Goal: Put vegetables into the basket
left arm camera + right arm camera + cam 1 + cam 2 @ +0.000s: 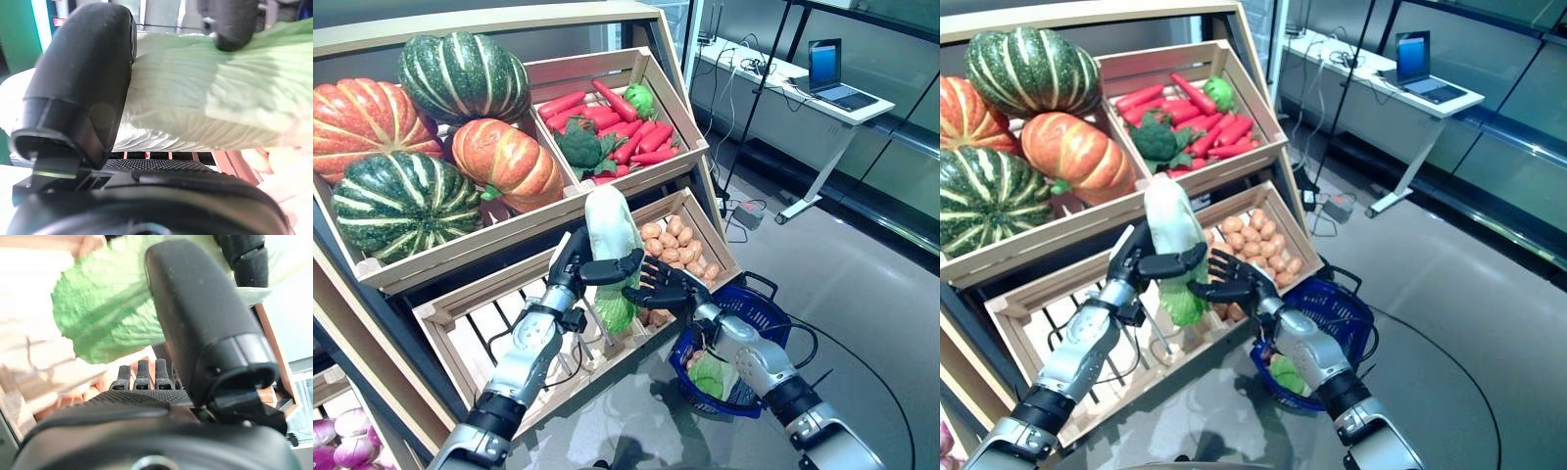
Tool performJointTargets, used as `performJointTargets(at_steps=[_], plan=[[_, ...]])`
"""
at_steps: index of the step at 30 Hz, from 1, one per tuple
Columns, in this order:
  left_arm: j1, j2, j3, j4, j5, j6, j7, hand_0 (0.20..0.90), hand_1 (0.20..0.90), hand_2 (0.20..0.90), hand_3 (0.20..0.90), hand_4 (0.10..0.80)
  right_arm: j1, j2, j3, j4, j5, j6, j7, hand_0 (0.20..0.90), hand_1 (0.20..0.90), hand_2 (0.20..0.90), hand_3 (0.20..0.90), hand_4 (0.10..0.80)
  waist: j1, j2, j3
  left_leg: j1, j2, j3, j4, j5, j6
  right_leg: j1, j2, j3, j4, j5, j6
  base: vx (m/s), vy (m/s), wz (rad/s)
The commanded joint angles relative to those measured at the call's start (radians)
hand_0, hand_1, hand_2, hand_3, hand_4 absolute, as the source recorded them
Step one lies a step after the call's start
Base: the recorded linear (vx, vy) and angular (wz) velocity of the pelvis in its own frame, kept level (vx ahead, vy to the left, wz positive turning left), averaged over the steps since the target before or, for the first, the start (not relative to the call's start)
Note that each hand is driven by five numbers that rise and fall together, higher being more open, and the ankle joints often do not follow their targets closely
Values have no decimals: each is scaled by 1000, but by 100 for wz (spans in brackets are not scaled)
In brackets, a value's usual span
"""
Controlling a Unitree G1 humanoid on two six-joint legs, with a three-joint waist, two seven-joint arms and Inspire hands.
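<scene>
Blue basket (766, 305) holds greens; left robot hand (579, 266) grips cabbage (610, 235)

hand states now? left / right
Left hand: shut on the napa cabbage, held upright.
Right hand: open, fingers spread beside the cabbage's leafy lower end, in front of the lower crates.

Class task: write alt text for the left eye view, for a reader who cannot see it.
The left hand grips a cabbage upright before wooden crates, while the open right hand reaches toward its leafy end. A blue basket sits on the floor below right, already holding something green.
</scene>
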Motion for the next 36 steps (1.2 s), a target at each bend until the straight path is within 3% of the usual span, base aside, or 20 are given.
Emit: performJointTargets(at_steps=[1, 9, 12, 16, 20, 22, 23, 24, 25, 30, 36], plan=[[-193, -170, -85, -253, -173, -184, -245, 300, 300, 300, 300, 400, -61, 109, 90, 13, 117, 8, 251, 900, 900, 900, 900, 800, 13, 45, -76, 31, -26, -16, 1, -125, 10, -12, 27, -3, 0, -13, -85, 11, 1, 8], [-199, -197, -93, -200, -439, 6, -484, 300, 300, 300, 300, 400, -183, 34, 7, 73, 299, 85, 623, 900, 900, 900, 900, 800, 23, 44, -99, 31, -25, -18, 1, -130, 9, -12, 27, -7, 0, -15, -84, 9, 1, 4], [-201, -221, -97, -168, -534, 56, -545, 300, 300, 300, 300, 400, -214, 35, -16, 75, 385, 101, 704, 900, 900, 900, 900, 800, 23, 44, -104, 33, -25, -20, 1, -134, 10, -11, 27, -5, 0, -16, -84, 0, 0, 0], [-202, -238, -102, -128, -568, 72, -573, 300, 300, 300, 300, 400, -236, 51, -46, 72, 460, 104, 720, 900, 900, 900, 900, 800, 22, 45, -112, 33, -26, -20, 1, -137, 11, -12, 28, -1, 0, -18, -83, 0, 0, 0], [-196, -245, -97, -102, -570, 76, -570, 300, 300, 300, 300, 400, -236, 36, -76, 47, 457, 33, 647, 900, 900, 900, 900, 800, 17, 47, -114, 34, -26, -19, 1, -140, 13, -12, 27, 5, 0, -20, -83, 0, 0, 0], [-194, -244, -92, -92, -551, 76, -560, 300, 300, 300, 300, 400, -240, 24, -89, 41, 461, -2, 593, 705, 705, 705, 705, 670, 14, 47, -115, 35, -26, -17, 1, -141, 13, -13, 27, 7, 0, -20, -83, 0, 0, 0], [-193, -243, -92, -88, -550, 77, -557, 300, 300, 300, 300, 400, -240, 20, -96, 36, 464, -14, 572, 644, 644, 644, 644, 629, 12, 47, -115, 36, -26, -17, 1, -142, 14, -13, 28, 8, 0, -20, -83, 0, 0, 0], [-189, -243, -92, -82, -545, 75, -556, 300, 300, 300, 300, 400, -242, 17, -104, 28, 479, -29, 543, 493, 493, 493, 493, 529, 10, 48, -115, 36, -26, -17, 1, -142, 15, -13, 28, 10, 0, -20, -83, 0, 0, 0], [-186, -243, -90, -75, -541, 75, -556, 300, 300, 300, 300, 400, -241, 17, -111, 25, 495, -34, 517, 300, 300, 300, 300, 400, 9, 48, -114, 36, -26, -16, 1, -142, 15, -13, 28, 12, 0, -20, -83, 15, -6, -3], [-169, -239, -82, -50, -530, 72, -554, 300, 300, 300, 300, 400, -230, 23, -139, 14, 500, -64, 407, 300, 300, 300, 300, 400, 3, 49, -111, 38, -24, -8, 1, -139, 17, -15, 28, 17, 0, -14, -83, 3, -1, -1], [-158, -230, -81, -43, -498, 72, -546, 300, 300, 300, 300, 400, -218, 17, -138, 6, 487, -67, 379, 300, 300, 300, 300, 400, 0, 49, -106, 36, -23, -2, 1, -135, 18, -19, 28, 18, 0, -10, -84, 0, 0, 0]])
